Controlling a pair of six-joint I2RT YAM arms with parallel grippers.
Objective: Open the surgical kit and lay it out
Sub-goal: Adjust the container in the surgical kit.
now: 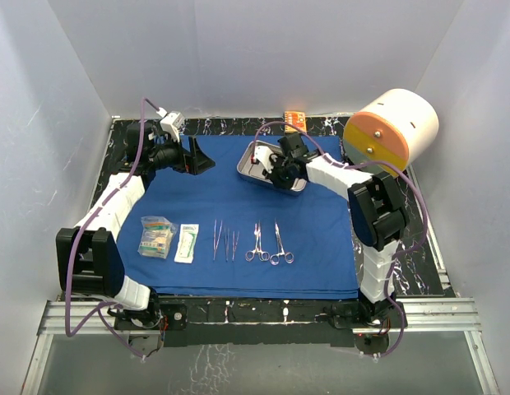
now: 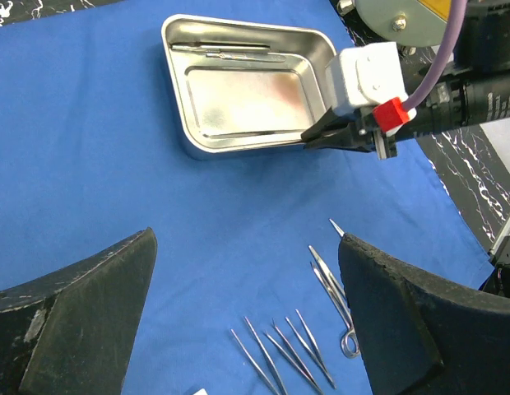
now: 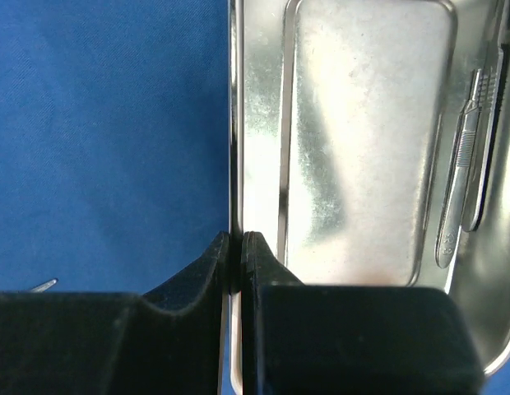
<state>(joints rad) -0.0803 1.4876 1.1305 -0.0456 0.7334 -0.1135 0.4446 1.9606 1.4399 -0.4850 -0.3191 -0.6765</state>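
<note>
1. Blue cloth wrap [image 1: 238,222]: spread flat over the table centre; far-right part hidden behind the R arm.
2. White-and-orange cylinder [image 1: 395,123]: far right, off the cloth.
3. Steel tray [image 2: 238,90]: far-centre of the cloth, open side up. Can't tell if it lies flat or is lifted.
4. Right gripper [image 3: 236,247]: fingers nearly together, pinching the tray's side rim; near end of tray hidden behind them.
5. Left gripper [image 2: 247,247]: jaws wide, holding nothing, above the cloth's far-left part.
6. Two packets [image 1: 171,240]: near-left on the cloth, side by side.
7. Clamps [image 1: 269,244]: two, near-centre; partly cut off in the L wrist view.
8. Forceps [image 1: 224,241]: between packets and clamps.
9. Orange box [image 1: 295,119]: far edge, behind the tray.
10. Slim steel tool [image 3: 461,164]: inside the tray, along one long wall; type unclear.
</note>
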